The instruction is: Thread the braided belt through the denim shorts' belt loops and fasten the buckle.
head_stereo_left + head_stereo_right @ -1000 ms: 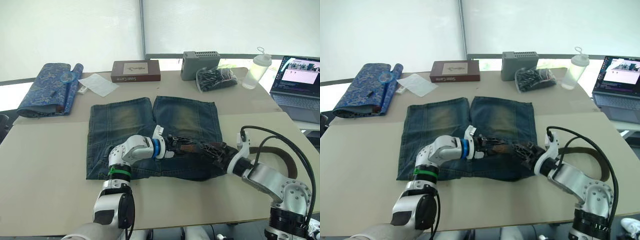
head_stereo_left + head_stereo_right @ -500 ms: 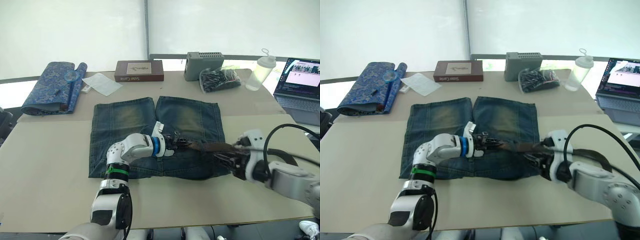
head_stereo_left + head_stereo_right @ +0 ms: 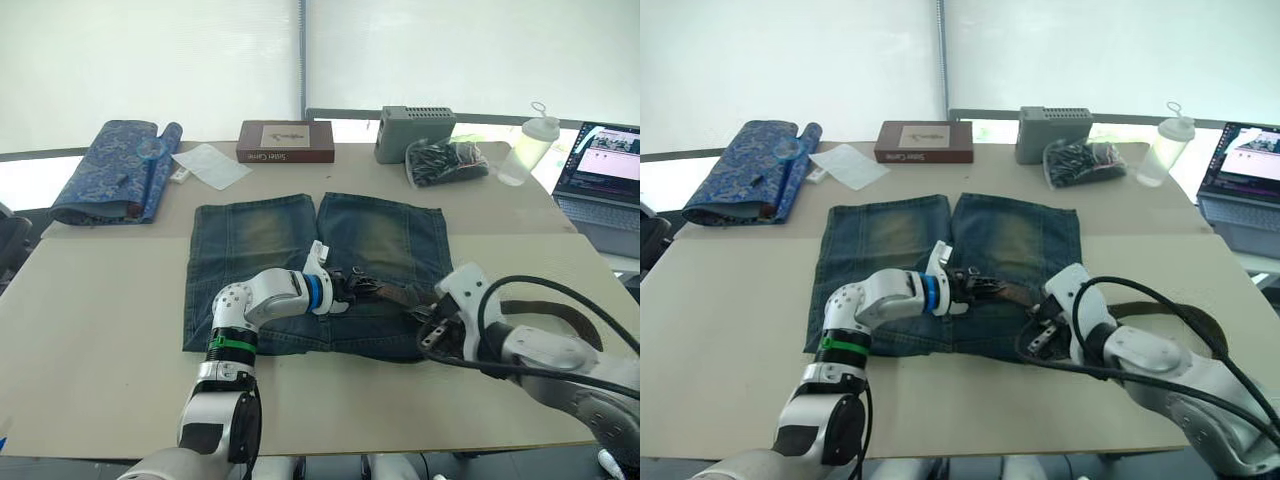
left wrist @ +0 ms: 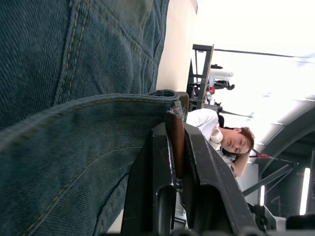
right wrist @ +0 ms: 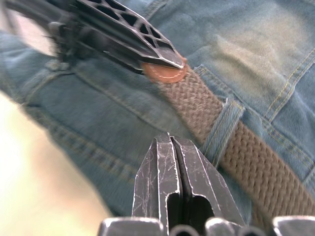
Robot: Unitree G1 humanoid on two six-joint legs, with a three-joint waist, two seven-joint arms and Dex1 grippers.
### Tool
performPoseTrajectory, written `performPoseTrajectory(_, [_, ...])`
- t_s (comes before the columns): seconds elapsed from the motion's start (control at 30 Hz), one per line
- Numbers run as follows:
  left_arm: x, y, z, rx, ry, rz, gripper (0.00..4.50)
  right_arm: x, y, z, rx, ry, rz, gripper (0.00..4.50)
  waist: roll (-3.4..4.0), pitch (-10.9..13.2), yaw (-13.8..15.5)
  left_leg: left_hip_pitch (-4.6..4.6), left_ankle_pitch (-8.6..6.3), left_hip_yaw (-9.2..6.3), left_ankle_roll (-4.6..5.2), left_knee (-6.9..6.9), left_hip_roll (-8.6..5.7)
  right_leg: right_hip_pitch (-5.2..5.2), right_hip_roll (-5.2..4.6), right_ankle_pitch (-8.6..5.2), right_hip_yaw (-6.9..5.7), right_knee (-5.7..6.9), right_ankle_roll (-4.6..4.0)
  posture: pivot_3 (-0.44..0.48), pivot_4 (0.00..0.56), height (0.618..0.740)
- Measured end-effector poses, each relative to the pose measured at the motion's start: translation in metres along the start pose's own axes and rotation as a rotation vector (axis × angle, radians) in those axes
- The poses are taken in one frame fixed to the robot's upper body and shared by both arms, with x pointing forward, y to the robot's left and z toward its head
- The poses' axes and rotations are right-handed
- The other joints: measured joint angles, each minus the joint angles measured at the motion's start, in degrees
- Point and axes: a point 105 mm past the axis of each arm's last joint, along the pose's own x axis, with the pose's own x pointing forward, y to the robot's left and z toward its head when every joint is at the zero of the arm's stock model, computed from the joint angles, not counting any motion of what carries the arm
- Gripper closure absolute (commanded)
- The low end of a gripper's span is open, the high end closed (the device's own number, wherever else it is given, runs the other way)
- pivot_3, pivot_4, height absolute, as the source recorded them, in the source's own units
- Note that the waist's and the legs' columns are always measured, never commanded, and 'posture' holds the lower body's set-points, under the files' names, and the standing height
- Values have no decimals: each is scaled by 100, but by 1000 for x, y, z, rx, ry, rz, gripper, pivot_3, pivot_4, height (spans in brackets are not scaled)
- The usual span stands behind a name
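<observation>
The denim shorts (image 3: pixel 300 250) lie flat mid-table, waistband toward me. My left gripper (image 3: pixel 358 288) lies over the waistband, shut on the leather tip of the braided belt (image 3: pixel 397 295); the left wrist view has the brown strap (image 4: pixel 175 142) pinched between its fingers (image 4: pixel 160 162). From there the belt (image 5: pixel 256 162) (image 3: pixel 560 312) runs right under a belt loop (image 5: pixel 224 123) and curves off past the shorts. My right gripper (image 5: pixel 170 140) hovers shut and empty just above the denim beside that loop, near the shorts' right side (image 3: pixel 426 325). The buckle is hidden.
Along the far edge stand a rolled blue patterned cloth (image 3: pixel 115 172), white paper (image 3: pixel 210 165), a brown box (image 3: pixel 286 142), a grey box (image 3: pixel 414 120), a black bag (image 3: pixel 447 160) and a bottle (image 3: pixel 528 145). A laptop (image 3: pixel 608 175) sits far right. A person (image 4: pixel 224 138) shows beyond the table.
My right arm has turned its wrist and drawn in toward the shorts' right side, its gripper now shut on nothing. The left gripper keeps the belt tip in place. The camera has shifted slightly.
</observation>
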Motion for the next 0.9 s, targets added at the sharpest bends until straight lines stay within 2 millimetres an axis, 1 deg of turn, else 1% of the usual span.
performPoseTrajectory(0.13, [-11,-2,2,27,-12,-17,4500,13,3,-10,-8,48,-5,4454,-2,1,-3,-1,1,0,-2,0,0,-3,1,0,0,2,-1,0,150,740])
performPoseTrajectory(0.23, [-24,-12,7,64,-32,-41,4500,18,3,-15,16,63,-6,4454,-2,2,-7,-1,2,-1,-4,0,1,-6,1,1,3,6,-2,0,150,740])
performPoseTrajectory(0.33, [-36,-19,9,92,-50,-69,4500,21,-2,-18,21,75,-24,4454,-2,2,-4,1,2,-1,-3,0,0,-5,2,1,1,7,-2,0,150,740])
performPoseTrajectory(0.5, [-43,-16,7,108,-67,-65,4500,31,-14,-23,69,86,-75,4454,-2,2,-4,7,5,0,-8,0,-2,-1,5,2,1,7,-4,0,150,740])
performPoseTrajectory(0.57, [-42,-14,6,116,-68,-43,4500,35,-15,-24,75,92,-71,4454,-1,2,-2,6,9,-1,-14,-1,-2,-3,5,2,1,8,-5,0,150,740])
performPoseTrajectory(0.63, [-41,-10,5,144,-71,1,4500,37,-14,-18,68,74,-56,4454,-1,2,-9,5,9,0,-14,-2,-2,-3,6,2,1,8,-6,0,150,740])
performPoseTrajectory(0.73, [-36,-8,0,230,-59,50,4500,39,-10,-16,53,69,-25,4454,-1,2,-7,5,9,0,-14,-3,-3,-2,8,2,-1,6,-6,0,150,740])
performPoseTrajectory(0.8, [-29,-11,-6,321,-40,69,4500,42,1,-15,51,59,35,4454,-1,3,-8,4,9,-1,-14,-3,-4,-1,8,2,-3,4,-6,0,150,740])
performPoseTrajectory(0.9, [-23,-17,-14,412,-15,66,4500,45,18,-9,48,25,111,4454,-1,3,-8,4,8,-1,-13,-3,-4,-2,7,2,-2,4,-6,0,150,740])
